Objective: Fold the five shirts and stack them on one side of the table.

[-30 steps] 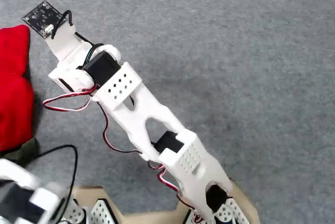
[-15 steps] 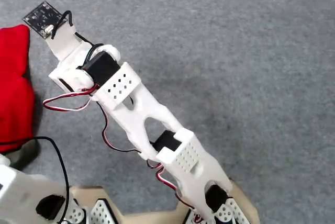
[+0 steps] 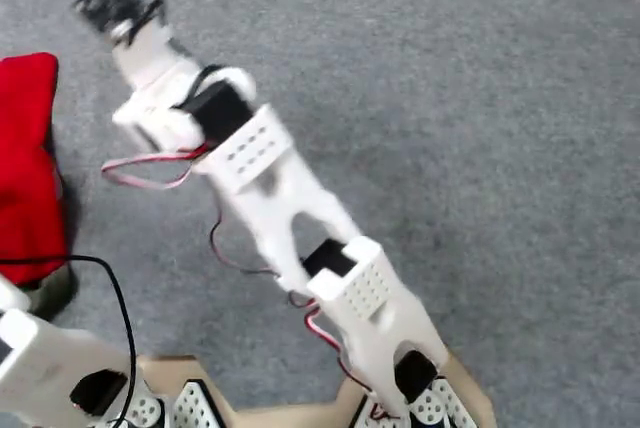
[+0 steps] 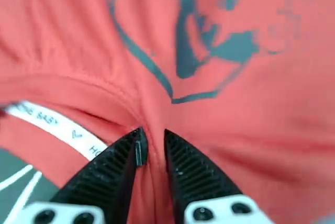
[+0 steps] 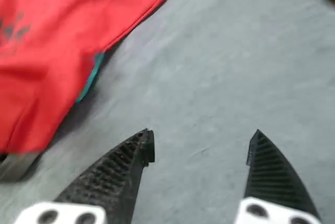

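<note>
The left claw (image 4: 153, 133) is gripping a thin ridge of the red shirt (image 4: 251, 109). Its 2 ribbed fingers (image 4: 118, 166) are sitting almost together with cloth between them, and the white neck tape (image 4: 52, 123) is lying just off to one side. That pinch is looking shallow. If the arm lifts or drags from here, the ridge is likely to slip free, or only 1 layer will come up and the fold will go crooked.

The right claw (image 5: 203, 135) is hanging spread wide over the bare table (image 5: 235, 51), holding nothing. The red shirt (image 5: 57, 35) is lying ahead of it and off to one side. A careless sweep across could snag that edge and drag the cloth out of shape.

A teal sliver (image 5: 93, 75) is peeking from under the shirt, too small to identify. In the high view the red shirt (image 3: 28, 168) is being cut off at the frame edge. I am making out 1 shirt, not 5, and cannot tell whether it is lying square.
</note>
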You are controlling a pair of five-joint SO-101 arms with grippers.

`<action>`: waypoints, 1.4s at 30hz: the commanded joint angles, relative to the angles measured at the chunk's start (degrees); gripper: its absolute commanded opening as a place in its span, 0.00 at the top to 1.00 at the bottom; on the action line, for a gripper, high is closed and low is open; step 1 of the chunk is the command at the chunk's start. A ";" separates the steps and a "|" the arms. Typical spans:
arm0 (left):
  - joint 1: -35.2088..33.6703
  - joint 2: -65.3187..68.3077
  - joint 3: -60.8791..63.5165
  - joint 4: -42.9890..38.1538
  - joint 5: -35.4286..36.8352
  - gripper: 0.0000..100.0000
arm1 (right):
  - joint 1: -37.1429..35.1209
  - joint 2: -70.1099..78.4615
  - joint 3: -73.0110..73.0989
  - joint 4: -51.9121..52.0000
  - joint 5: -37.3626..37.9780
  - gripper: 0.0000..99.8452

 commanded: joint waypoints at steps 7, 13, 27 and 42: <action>19.52 -17.19 -13.01 10.64 0.35 0.98 | 18.07 -0.57 -19.03 9.85 -0.35 0.71; 31.21 -24.31 -13.10 12.13 0.26 0.98 | 30.55 -5.14 -18.07 14.33 -0.53 0.71; 27.25 -24.57 -5.80 2.81 -0.09 0.98 | 36.53 -10.33 -17.54 14.42 -0.09 0.71; -9.32 -24.57 3.43 -32.44 -0.18 0.98 | 34.33 -7.87 -17.36 14.42 -0.18 0.71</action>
